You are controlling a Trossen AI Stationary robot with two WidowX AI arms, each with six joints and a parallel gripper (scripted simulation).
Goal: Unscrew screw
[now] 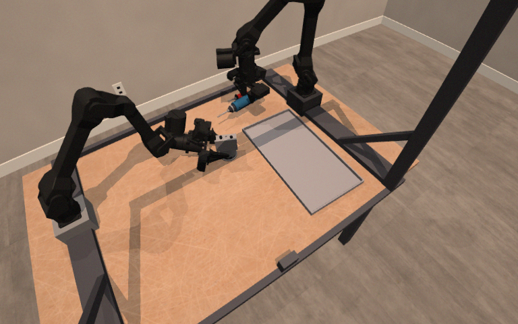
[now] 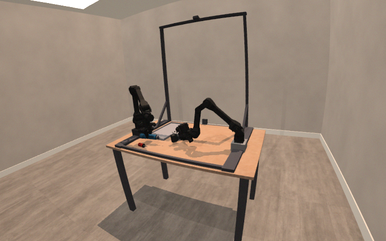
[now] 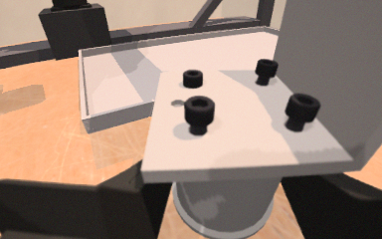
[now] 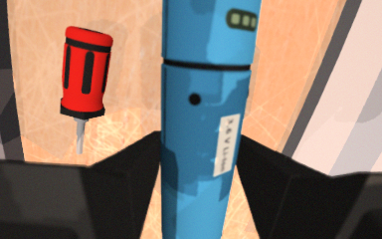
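Note:
The joint module stands upright on the table, a grey cylinder under a pale bracket. Several black screws sit in the bracket; the screw at the back left sits lowest, the others stand raised. My left gripper lies low, with a finger against each side of the cylinder. The electric screwdriver is held just off the table. My right gripper reaches down onto it, with both fingers pressed on its blue barrel.
A small red screwdriver lies beside the electric one. A shallow grey tray lies just beyond the module. The right arm's base and the dark frame post stand along the far side.

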